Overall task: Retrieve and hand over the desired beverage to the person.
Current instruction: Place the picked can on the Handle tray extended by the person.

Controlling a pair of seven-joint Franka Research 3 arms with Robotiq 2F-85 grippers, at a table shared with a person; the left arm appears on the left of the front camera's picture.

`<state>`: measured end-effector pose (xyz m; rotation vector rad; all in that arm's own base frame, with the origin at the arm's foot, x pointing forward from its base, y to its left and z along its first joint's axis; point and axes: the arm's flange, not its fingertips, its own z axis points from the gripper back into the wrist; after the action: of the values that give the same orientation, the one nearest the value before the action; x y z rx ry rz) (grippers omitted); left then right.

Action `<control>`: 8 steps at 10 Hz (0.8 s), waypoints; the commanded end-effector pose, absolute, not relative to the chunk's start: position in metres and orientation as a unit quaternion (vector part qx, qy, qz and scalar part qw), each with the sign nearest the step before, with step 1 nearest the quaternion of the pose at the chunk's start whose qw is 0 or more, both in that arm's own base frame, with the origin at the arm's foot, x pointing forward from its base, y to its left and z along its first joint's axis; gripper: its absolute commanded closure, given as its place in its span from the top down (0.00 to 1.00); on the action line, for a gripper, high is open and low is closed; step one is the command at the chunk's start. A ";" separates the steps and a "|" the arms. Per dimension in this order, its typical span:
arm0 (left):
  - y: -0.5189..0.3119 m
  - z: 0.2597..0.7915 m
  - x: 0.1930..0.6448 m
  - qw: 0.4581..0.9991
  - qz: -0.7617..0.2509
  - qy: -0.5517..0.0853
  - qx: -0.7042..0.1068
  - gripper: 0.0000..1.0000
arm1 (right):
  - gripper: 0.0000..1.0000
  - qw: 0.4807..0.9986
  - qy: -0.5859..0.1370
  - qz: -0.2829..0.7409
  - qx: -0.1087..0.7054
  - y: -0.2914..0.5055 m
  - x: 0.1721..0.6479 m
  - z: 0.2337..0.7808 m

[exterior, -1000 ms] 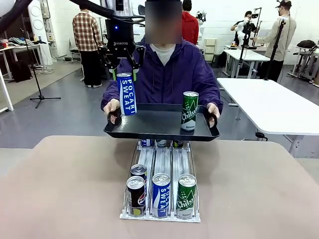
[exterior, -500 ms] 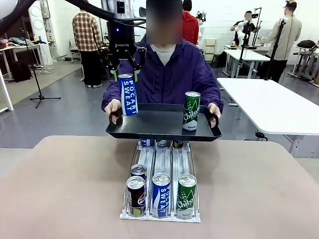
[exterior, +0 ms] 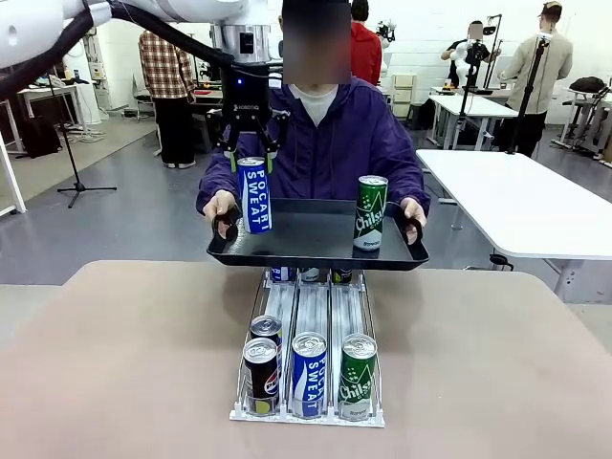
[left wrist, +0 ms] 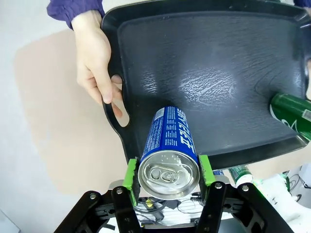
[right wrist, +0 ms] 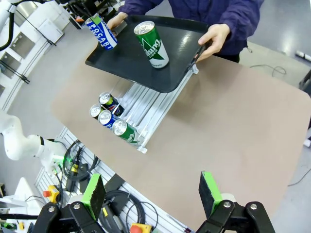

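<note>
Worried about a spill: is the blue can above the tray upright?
Upright: the blue can hangs just above the tray, left pincer pads beside its top.

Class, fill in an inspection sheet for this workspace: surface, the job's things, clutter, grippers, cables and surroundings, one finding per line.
Surface: tan table, bare around the can rack.
Job's things: blue Pocari Sweat can upright just above the left end of the black tray, which the person holds by both handles; green Chilsung can upright at the tray's right.
Clutter: rack holding black, blue and green cans.
Grippers: left gripper with green pads at both sides of the blue can's top; right gripper open above the table.
Cables: black cables below the table edge.
Surroundings: white tables, people standing behind.
</note>
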<state>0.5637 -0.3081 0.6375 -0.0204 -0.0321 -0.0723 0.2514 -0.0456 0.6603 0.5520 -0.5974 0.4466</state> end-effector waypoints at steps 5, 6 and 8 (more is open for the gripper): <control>-0.320 0.637 0.592 0.997 -0.063 0.035 0.004 0.58 | 1.00 0.894 -0.285 0.222 0.265 -0.046 0.253 0.659; -0.320 0.636 0.593 0.997 -0.069 0.036 0.006 0.58 | 1.00 0.894 -0.285 0.222 0.265 -0.046 0.253 0.659; -0.321 0.635 0.593 0.996 -0.074 0.042 0.004 1.00 | 1.00 0.894 -0.285 0.222 0.265 -0.046 0.253 0.659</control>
<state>0.5784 -0.3140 0.6168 -0.0010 0.0798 -0.1169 0.2514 -0.0456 0.6604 0.5520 -0.5974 0.4466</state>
